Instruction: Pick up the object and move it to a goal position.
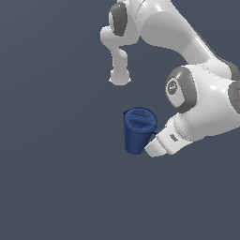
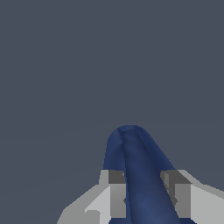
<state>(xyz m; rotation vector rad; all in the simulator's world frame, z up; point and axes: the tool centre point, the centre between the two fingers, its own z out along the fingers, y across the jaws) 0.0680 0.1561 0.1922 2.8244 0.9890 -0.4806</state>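
1. Exterior view: white-and-grey jointed Franka arm [image 1: 197, 101] fills the upper part and the exterior view's right, its wrist angled down toward the middle of the frame.
2. Plain dark grey-blue ground [image 1: 56, 178] lies all around; no shadow to tell if the mug rests on it or is off it.
3. Dark blue tapered pitcher-like mug [image 1: 138, 131] sits near frame centre, upright with a slight tilt, open mouth up and wider than its base, small spout at the rim.
4. Mug is just at the tip of the white gripper [image 1: 152, 145], on the exterior view's left of it; gripper touches the mug's side where the handle would be, handle itself mostly hidden.
5. Wrist view: gripper [image 2: 144, 197] has a curved dark blue part of the mug [image 2: 135, 166] running between its two grey finger pads [image 2: 117, 192], pads close against both sides, narrow gap, clamped on it.
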